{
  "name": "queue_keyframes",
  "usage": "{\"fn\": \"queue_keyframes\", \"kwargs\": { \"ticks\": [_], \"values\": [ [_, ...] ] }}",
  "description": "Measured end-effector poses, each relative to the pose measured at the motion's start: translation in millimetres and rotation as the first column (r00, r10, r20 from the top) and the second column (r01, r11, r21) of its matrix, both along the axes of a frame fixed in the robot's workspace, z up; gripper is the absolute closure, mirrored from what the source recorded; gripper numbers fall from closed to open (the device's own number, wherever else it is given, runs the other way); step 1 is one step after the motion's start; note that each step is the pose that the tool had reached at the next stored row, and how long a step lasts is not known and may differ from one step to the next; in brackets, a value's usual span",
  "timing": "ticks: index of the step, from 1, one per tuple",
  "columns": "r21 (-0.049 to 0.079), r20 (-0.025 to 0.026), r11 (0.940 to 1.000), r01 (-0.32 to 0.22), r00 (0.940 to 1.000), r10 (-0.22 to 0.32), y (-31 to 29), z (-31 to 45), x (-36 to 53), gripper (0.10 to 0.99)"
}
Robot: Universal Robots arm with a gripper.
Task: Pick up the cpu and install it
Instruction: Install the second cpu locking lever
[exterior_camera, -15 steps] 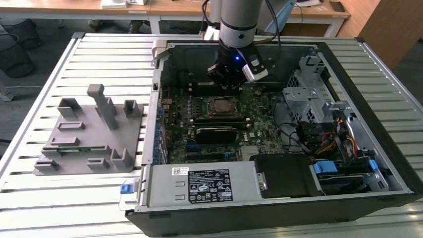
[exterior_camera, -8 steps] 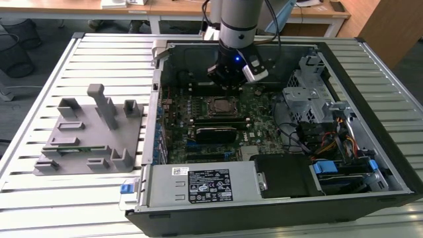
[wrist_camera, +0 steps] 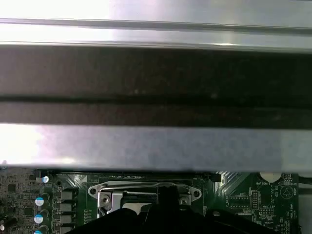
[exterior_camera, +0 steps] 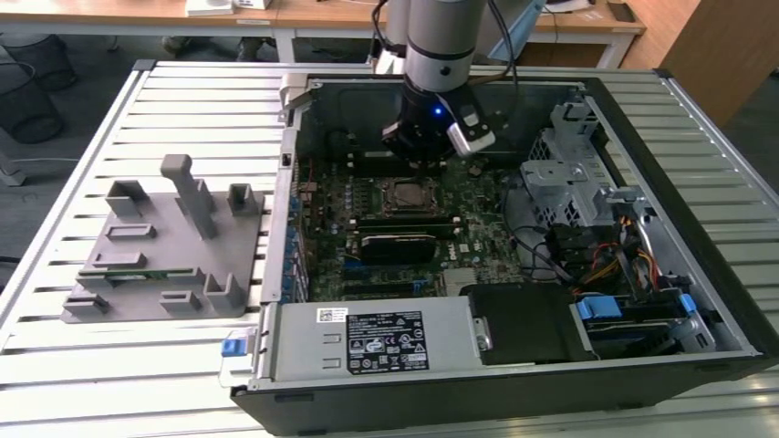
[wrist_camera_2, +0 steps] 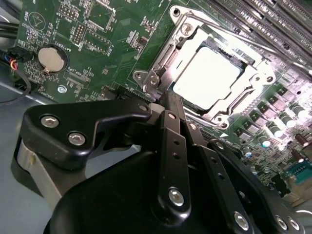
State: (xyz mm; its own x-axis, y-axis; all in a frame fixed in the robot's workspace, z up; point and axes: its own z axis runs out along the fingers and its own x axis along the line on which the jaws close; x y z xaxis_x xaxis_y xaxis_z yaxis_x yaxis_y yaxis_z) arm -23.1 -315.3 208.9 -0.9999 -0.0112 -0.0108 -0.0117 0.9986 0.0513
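The cpu [wrist_camera_2: 207,78] shows its bright silvery top and lies flat inside the metal socket frame [wrist_camera_2: 170,44] on the green motherboard [wrist_camera_2: 97,44]. In the exterior view the cpu [exterior_camera: 407,194] sits in the socket near the board's middle. My gripper [exterior_camera: 426,157] hangs just above and behind the socket. In the second wrist view the gripper [wrist_camera_2: 167,97] has its black fingers drawn together beside the frame's edge, with nothing between them. The socket frame [wrist_camera: 105,191] in the first wrist view is partly hidden by the gripper.
The open computer case [exterior_camera: 681,301] lies on a slatted metal table [exterior_camera: 195,100]. A grey plastic fixture [exterior_camera: 171,251] stands at the exterior view's left. A drive cage [exterior_camera: 572,182], cables [exterior_camera: 608,265] and the power supply [exterior_camera: 378,342] crowd the case. A coin battery [wrist_camera_2: 51,58] sits on the board.
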Motion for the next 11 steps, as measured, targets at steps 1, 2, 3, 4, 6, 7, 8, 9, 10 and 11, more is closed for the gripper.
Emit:
{"fn": "queue_keyframes", "kwargs": {
  "ticks": [1,2,3,4,6,7,8,9,10,11],
  "values": [
    [0.000,0.0000,1.0000,0.000,1.0000,0.000,-0.7,0.0,0.0,0.980],
    [0.000,0.0001,1.0000,0.000,1.0000,0.000,-0.9,-0.1,0.0,0.980],
    [0.000,0.0000,1.0000,0.000,1.0000,0.000,-1.0,0.1,0.0,0.980],
    [0.000,-0.0001,1.0000,0.000,1.0000,0.000,-1.0,1.3,0.0,0.980],
    [0.000,0.0001,1.0000,0.000,1.0000,0.000,-1.0,9.2,0.0,0.980],
    [0.000,0.0000,1.0000,0.000,1.0000,0.000,-1.0,13.8,0.0,0.980],
    [0.000,0.0001,1.0000,0.000,1.0000,0.000,-1.1,16.9,0.0,0.980],
    [0.000,0.0000,1.0000,0.000,1.0000,0.000,-1.6,18.7,0.0,0.980],
    [0.000,0.0000,1.0000,0.000,1.0000,0.000,-2.7,19.2,0.0,0.980],
    [0.000,0.0000,1.0000,0.000,1.0000,0.000,-4.8,19.2,0.0,0.980]
  ]
}}
